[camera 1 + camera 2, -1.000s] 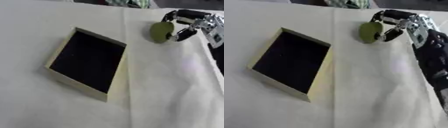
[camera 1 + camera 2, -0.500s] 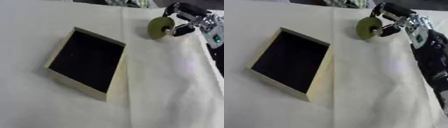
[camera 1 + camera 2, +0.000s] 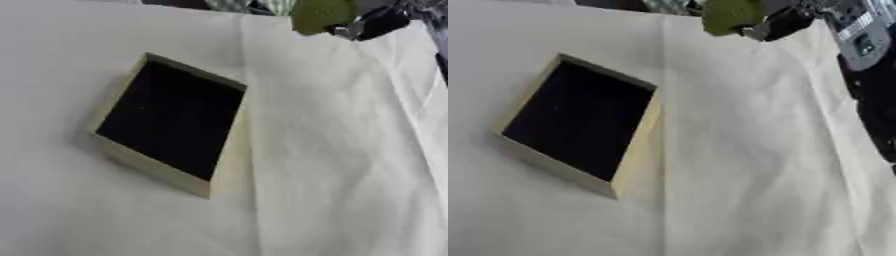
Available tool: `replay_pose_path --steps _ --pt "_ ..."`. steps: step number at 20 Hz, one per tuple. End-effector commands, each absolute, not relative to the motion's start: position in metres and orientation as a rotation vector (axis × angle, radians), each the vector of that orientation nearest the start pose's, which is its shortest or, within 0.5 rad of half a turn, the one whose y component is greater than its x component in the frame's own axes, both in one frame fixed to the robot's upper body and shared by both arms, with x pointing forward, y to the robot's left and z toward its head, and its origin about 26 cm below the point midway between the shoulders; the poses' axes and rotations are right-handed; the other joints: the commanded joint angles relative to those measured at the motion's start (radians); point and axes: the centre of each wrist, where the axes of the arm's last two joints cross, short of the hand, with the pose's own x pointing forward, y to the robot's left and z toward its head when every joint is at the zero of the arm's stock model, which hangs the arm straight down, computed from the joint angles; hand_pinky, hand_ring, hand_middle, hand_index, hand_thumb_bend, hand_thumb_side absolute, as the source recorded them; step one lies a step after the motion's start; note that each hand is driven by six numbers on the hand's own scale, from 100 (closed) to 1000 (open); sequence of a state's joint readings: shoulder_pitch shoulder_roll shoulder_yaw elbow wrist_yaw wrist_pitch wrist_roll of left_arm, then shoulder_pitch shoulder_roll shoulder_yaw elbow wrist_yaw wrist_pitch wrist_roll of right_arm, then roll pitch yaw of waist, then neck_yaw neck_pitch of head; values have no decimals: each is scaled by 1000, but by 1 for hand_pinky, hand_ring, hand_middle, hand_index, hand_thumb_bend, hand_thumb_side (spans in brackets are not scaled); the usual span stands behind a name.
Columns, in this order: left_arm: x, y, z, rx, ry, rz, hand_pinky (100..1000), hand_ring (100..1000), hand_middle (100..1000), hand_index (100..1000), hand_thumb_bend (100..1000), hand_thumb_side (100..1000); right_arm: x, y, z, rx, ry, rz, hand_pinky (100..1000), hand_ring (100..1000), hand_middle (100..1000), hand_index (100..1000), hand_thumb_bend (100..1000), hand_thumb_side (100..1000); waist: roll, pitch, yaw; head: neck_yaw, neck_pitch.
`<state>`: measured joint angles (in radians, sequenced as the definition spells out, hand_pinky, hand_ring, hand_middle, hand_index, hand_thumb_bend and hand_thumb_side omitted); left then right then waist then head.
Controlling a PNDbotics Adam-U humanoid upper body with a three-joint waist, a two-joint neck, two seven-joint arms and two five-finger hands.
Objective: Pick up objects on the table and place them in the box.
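I have the green object (image 3: 732, 15) pinched in my right hand (image 3: 785, 22), fingers curled round it, held up in the air beyond the box's (image 3: 632, 150) far right corner and well apart from it. So the pick looks done; the carry across and the drop are what remain. The box's dark inside shows nothing in it (as far as I can see). No other loose objects show on the cloth-covered table (image 3: 745, 175) around the box. My left hand is out of sight.

Right hand (image 3: 798, 17) raised, fingers curled.
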<state>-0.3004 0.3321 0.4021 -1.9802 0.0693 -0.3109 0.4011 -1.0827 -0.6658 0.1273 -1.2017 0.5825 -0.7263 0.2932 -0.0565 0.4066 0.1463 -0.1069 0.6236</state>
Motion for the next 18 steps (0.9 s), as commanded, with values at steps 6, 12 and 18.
replay_pose_path --steps 6,12,18 --pt "279 362 236 -802 3365 -524 634 726 639 732 439 444 392 -220 384 690 2312 -1825 698 686 400 462 302 100 9 -35 2 -13 4" --pt "279 363 237 -802 3344 -547 638 729 643 735 452 437 381 -158 366 451 2261 -1891 697 698 399 464 236 100 13 -37 8 -27 7" --pt "278 366 241 -833 3283 -599 640 729 644 735 462 429 383 -123 337 404 2274 -1942 697 703 409 476 189 100 16 -39 11 -37 11"
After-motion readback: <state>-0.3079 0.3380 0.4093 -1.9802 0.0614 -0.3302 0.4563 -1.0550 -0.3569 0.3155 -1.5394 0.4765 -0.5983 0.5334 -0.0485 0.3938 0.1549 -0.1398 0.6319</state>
